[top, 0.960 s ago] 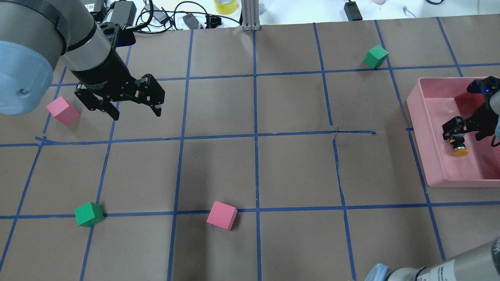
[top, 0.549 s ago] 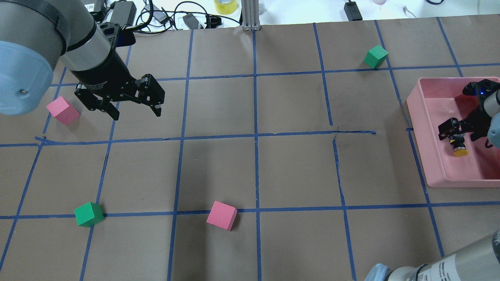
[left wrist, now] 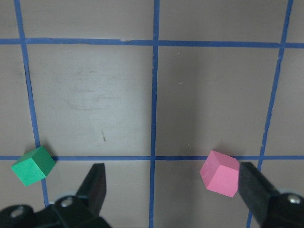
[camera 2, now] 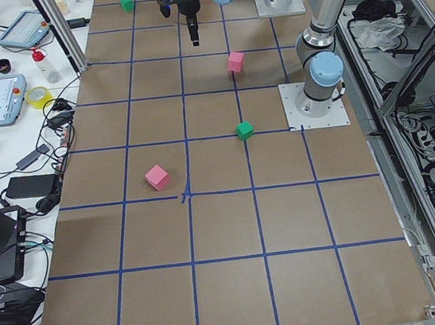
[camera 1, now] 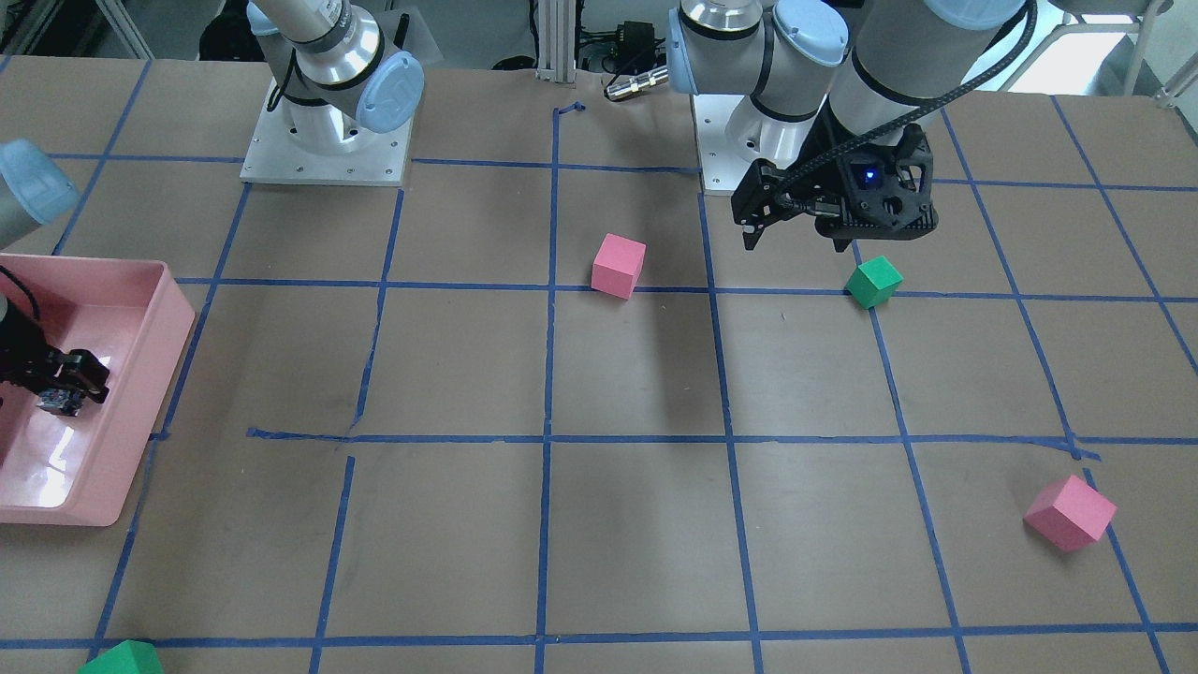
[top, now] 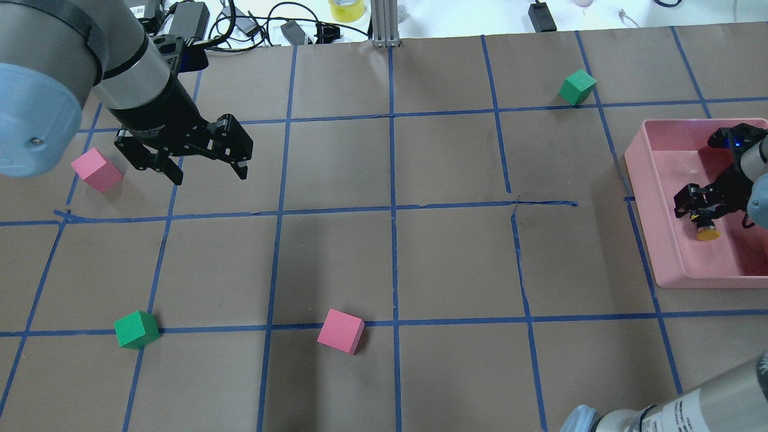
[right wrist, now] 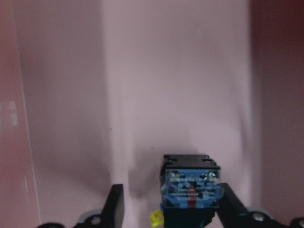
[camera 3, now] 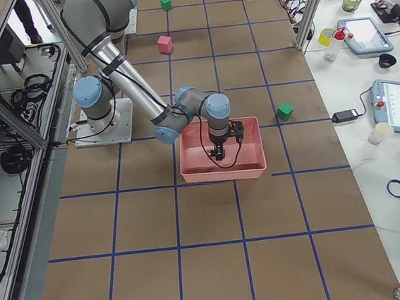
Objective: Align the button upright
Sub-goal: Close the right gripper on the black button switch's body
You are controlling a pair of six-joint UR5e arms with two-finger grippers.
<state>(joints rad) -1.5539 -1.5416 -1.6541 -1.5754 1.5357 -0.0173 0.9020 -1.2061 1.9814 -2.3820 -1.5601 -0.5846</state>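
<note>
Right tool [top: 699, 211] has edged slightly toward the left wall of the pink tray [top: 643, 198], while the button [top: 707, 231] has hardly shifted and the left tool [top: 210, 174] has stayed put.

Inside the tray, the button sits between the right tool's fingers. From overhead its yellow cap shows below its dark body. The right wrist view shows its blue-and-black base end facing the camera. That tool is partly spread, not clamped. There is a clear gap between the button and the finger [right wrist: 117, 205] on that view's left. The other finger is just beside the button or touching it; I cannot tell which. The left tool hangs wide open above the desk [top: 450, 258], near a pink block [top: 96, 170].
</note>
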